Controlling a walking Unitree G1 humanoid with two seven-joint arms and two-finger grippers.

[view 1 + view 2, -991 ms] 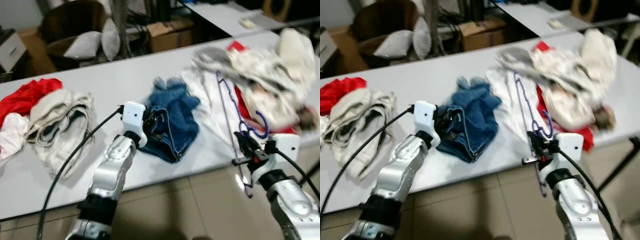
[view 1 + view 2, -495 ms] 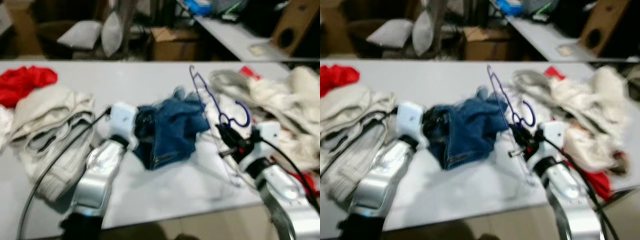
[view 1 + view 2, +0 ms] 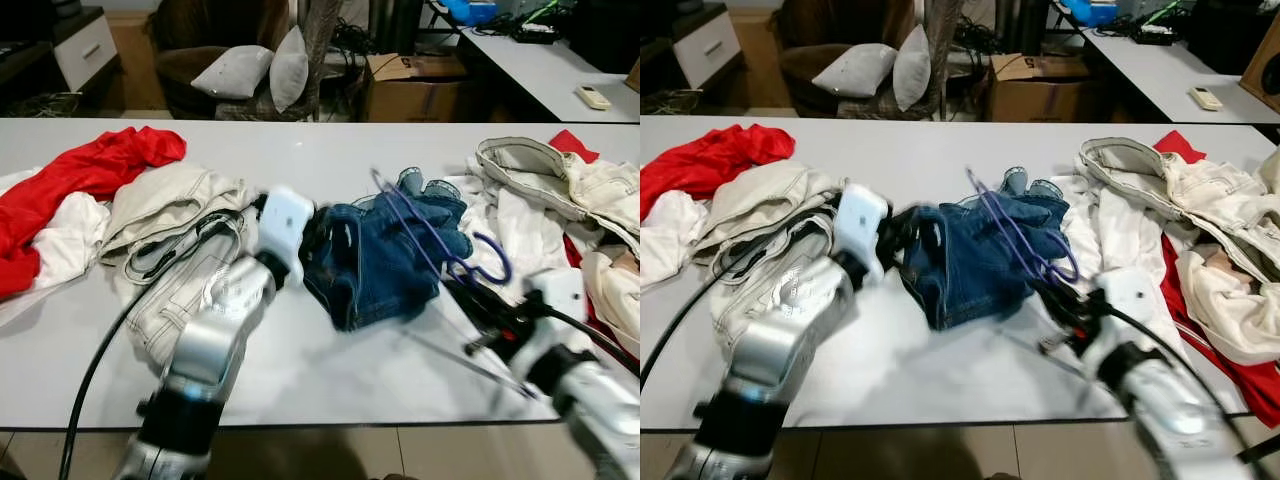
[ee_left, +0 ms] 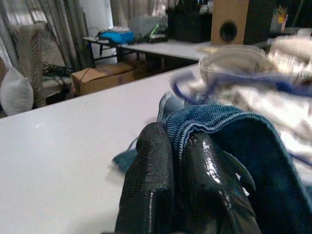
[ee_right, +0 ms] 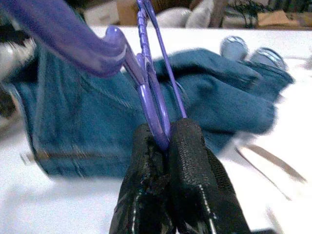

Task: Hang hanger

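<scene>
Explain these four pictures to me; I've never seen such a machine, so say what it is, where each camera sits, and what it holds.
This is a humanoid robot with two silver arms, each ending in two long black fingers. Two pictures come from cameras in its head, looking down at a long white table. The other two come from cameras on its wrists, looking along the fingers.

On the table lie a red cloth, cream garments, a crumpled pair of blue denim jeans and more pale clothes at the right.

The left gripper is shut on the jeans' edge. The right gripper pinches a thin purple plastic hanger, held above the jeans.
</scene>
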